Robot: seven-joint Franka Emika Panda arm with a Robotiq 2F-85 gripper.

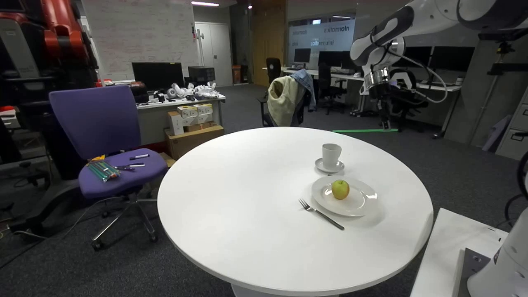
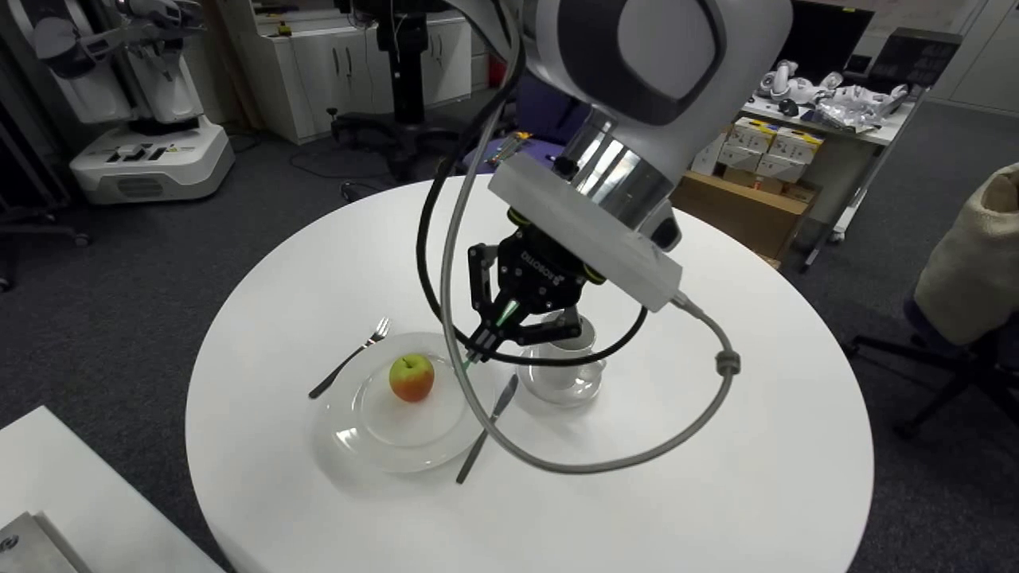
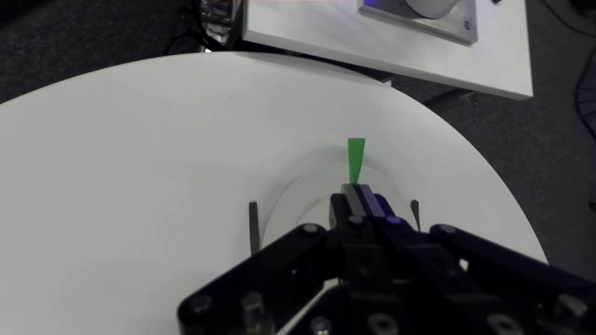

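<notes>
Whiteboard point(image 1: 140, 37) is hanging at the back of this lab, a purple chair point(image 1: 95, 119) is sitting off to one side, and a round white counter point(image 1: 231, 198) is taking up the middle. So, the hand point(image 1: 386, 126): it's hanging over that counter, squeezed right down and pinching a thin green strip point(image 1: 359, 130). It's the only hand anywhere near it. What's mattering most, I reckon, is the angle: the strip isn't pointing downward, it's lying roughly level across the fingertips point(image 3: 352, 200), gripped close to one end, with the longer part stretching off sideways in an exterior view. Wrist view's showing the short end poking out toward the side stand point(image 3: 302, 28). Looks-wise it's flat, straight, plain bright green; it's looking broader at that short end, though that could just be perspective. Below, none of it touching the strip, a white cup point(image 1: 331, 154) is standing upright on its saucer point(image 1: 318, 166), a green-and-red apple point(image 1: 340, 189) is sitting on a white plate point(image 1: 348, 210), and a fork point(image 1: 321, 214) and knife point(image 2: 474, 456) are lying on opposite sides of that plate.
</notes>
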